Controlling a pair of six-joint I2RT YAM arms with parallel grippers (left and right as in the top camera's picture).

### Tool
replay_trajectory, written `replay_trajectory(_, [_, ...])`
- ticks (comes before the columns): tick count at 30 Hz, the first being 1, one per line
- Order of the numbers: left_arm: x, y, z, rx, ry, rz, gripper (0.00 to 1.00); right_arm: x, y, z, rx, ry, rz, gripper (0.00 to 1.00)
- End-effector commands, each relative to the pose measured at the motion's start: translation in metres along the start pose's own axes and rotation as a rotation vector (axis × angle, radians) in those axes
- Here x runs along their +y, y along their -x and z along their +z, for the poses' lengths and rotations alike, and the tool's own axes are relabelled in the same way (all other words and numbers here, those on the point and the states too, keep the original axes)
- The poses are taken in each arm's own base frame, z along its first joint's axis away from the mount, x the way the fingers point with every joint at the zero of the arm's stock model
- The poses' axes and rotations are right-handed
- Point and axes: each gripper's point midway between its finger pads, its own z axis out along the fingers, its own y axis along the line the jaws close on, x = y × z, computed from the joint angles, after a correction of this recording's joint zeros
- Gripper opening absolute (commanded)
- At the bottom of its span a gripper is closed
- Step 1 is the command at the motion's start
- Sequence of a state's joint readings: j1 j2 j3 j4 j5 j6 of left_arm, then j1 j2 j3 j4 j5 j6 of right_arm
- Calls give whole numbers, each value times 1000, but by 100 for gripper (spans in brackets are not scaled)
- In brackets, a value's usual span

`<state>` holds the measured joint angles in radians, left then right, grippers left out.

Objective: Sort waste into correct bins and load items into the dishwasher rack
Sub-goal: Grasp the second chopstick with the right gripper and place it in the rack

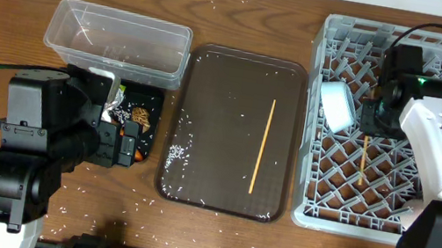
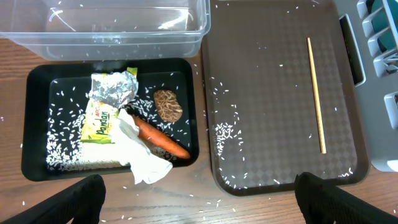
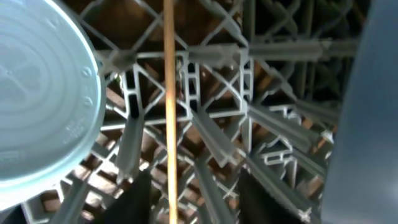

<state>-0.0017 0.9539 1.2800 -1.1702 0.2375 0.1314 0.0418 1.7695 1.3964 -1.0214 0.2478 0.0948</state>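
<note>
The black tray-bin (image 2: pixel 37 124) holds the wrapper (image 2: pixel 111 93), white tissue (image 2: pixel 142 155), carrot (image 2: pixel 161 139) and brown lump (image 2: pixel 166 104). The clear tub (image 2: pixel 106 28) behind it holds only rice grains. My left gripper (image 2: pixel 199 208) is open and empty, above the bin. One chopstick (image 1: pixel 262 146) lies on the brown tray. The other chopstick (image 3: pixel 169 106) lies in the grey rack (image 1: pixel 383 225), between the open fingers of my right gripper (image 3: pixel 199 202) and touching neither. The light blue cup (image 3: pixel 43 99) and dark blue plate (image 3: pixel 370 124) sit in the rack. The white bowl and pink cup are out of view.
The dark brown serving tray (image 1: pixel 225 98) lies between the bins and the rack, strewn with rice. Rice grains are scattered over the wooden table (image 1: pixel 249 4). The rack's pegs (image 3: pixel 211 134) stand close around my right gripper.
</note>
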Motion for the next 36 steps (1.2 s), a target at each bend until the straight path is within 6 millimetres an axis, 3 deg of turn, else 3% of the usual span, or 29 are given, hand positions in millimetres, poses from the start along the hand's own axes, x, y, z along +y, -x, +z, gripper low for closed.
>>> replay_trajectory(1, [-1,4,-4,-16,-6,7,98,13,12,-38,-94,56,-9,47])
replay_trajectory(7, [-1,4,-4,-16,-5,7,98,101,-5,-107,-182,395,-66,50])
replay_trajectory(12, [-1,4,-4,-16,-5,7,98,175,-36,-122,-144,477,-125,50])
replay_trajectory(14, [-1,4,-4,-16,-6,7,98,201,-50,-112,-119,450,-129,51])
replay_trajectory(21, [-1,4,-4,-16,-5,7,98,238,-81,-45,18,246,10,50])
replay_trajectory(28, [-1,4,-4,-16,-6,7,98,241,-95,19,160,144,33,41])
replay_trajectory(34, [-1,4,-4,-16,-6,7,98,250,-108,41,251,170,0,27])
replay_trajectory(36, [-1,4,-4,-16,-6,7,98,250,-109,42,252,167,-2,13])
